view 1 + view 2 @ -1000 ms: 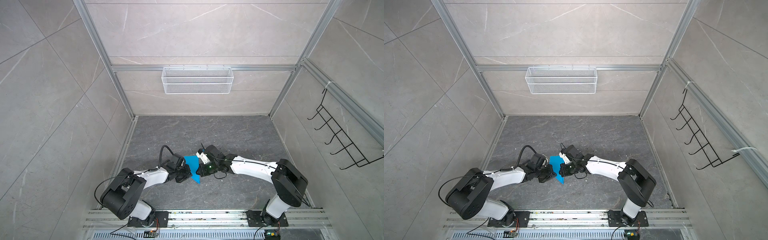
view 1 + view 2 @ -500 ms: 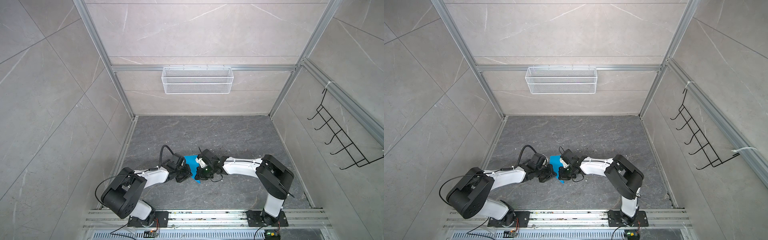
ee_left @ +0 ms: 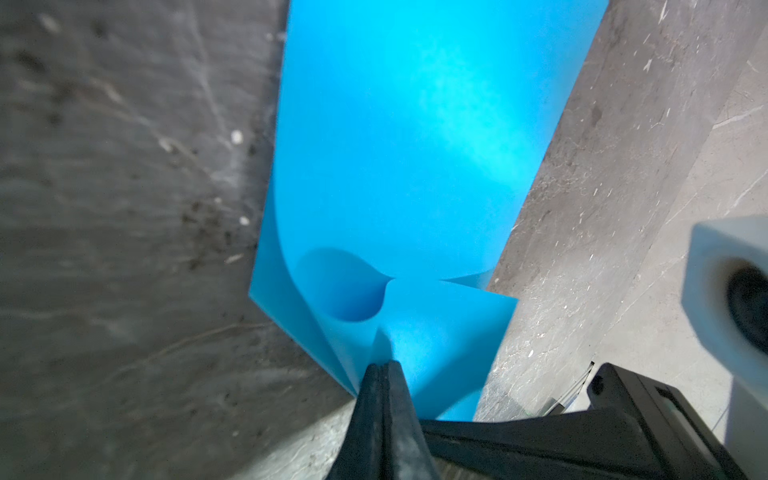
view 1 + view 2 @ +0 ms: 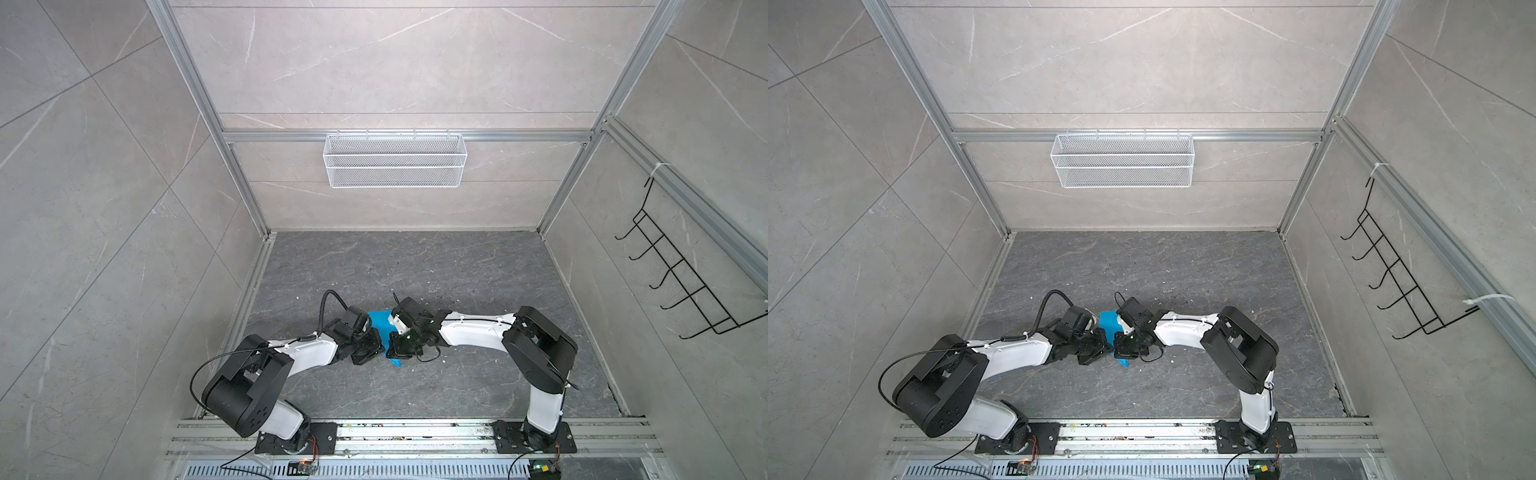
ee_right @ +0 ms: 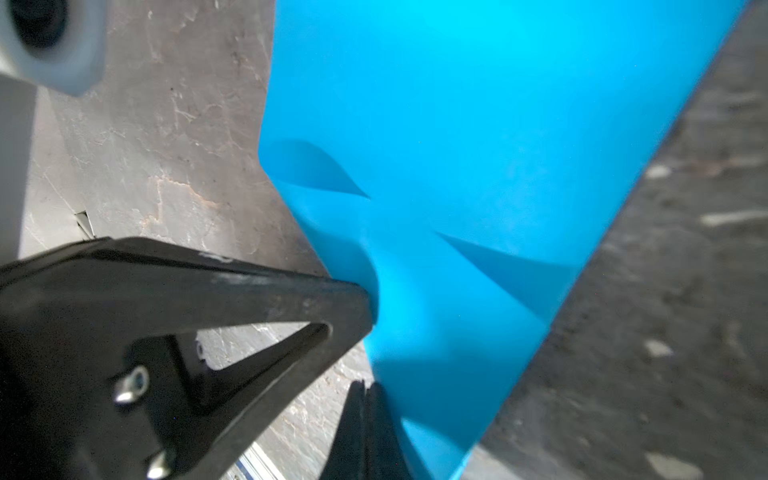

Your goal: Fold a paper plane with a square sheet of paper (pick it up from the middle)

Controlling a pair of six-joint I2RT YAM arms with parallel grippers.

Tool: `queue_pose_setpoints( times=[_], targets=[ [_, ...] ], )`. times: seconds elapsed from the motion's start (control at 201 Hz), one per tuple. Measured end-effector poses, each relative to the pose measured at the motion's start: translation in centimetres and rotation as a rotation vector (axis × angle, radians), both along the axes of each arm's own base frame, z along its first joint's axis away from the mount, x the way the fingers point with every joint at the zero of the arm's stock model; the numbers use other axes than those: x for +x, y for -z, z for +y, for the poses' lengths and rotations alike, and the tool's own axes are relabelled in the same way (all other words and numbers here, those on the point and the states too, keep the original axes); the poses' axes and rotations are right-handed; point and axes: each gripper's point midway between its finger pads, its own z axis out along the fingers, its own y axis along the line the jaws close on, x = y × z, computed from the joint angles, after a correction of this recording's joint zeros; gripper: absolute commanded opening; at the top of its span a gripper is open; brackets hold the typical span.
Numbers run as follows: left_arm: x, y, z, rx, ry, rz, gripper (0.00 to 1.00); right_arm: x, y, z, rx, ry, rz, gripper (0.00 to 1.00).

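Note:
The square sheet of paper, bright blue, is folded into a narrow strip with a pointed near end and sits low over the floor between my two grippers in both top views. My left gripper is shut on a corner where several layers meet. In the left wrist view the folded paper stretches away from the tips. My right gripper is shut, its tips lying against the paper's edge with no paper seen between them. The two grippers almost touch.
The dark stone floor is walled in by grey tiled panels. A white wire basket hangs on the back wall and a black hook rack on the right wall. Metal rails run along the front edge.
The right arm's elbow has swung inward towards the left, and its gripper has shifted slightly nearer along the paper. The left arm and the paper have stayed put.

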Motion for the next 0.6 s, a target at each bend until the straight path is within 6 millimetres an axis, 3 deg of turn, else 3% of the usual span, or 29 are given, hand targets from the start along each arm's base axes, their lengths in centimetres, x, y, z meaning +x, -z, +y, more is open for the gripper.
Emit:
queue_pose_setpoints(
  times=[0.603],
  targets=[
    [0.01,0.03,0.0,0.002,0.0,0.003,0.0,-0.03,0.56,-0.21,-0.019,0.004,0.008,0.0]
  ],
)
